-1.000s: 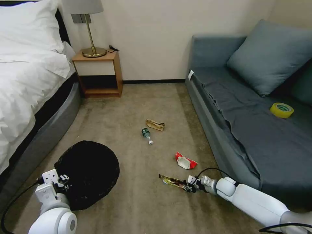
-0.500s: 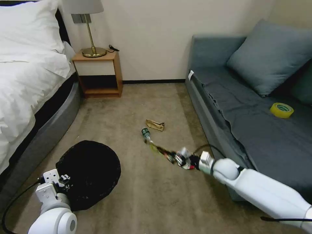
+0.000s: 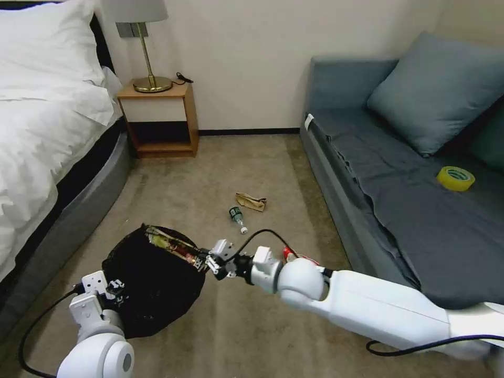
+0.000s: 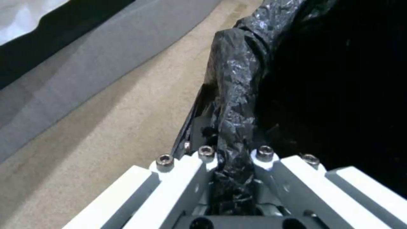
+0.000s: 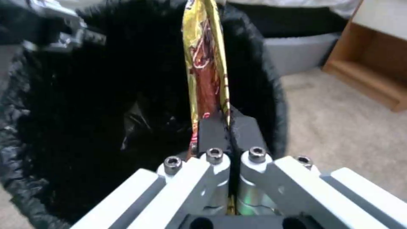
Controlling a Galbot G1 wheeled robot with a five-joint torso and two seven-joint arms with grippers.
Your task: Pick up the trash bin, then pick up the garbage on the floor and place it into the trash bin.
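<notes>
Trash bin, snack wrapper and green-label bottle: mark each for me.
trash bin (image 3: 152, 294), head view: black liner inside the bin.
snack wrapper (image 5: 206, 63), right wrist view: middle of the gold-brown strip.
green-label bottle (image 3: 237, 216), head view: its green label.

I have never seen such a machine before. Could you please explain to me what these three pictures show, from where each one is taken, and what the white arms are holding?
This is a wheeled robot with two white arms in a bedroom. The wide picture comes from a camera on its head, looking down at the carpet; the two close pictures come from cameras on its wrists.

The left gripper is shut on the rim of the trash bin, pinching its black liner. The right gripper is shut on a gold-brown snack wrapper and holds it over the bin's opening.

On the carpet lie a small clear bottle, a tan paper scrap and a red-and-white wrapper, partly hidden behind the right arm. A yellow roll of tape sits on the sofa.
</notes>
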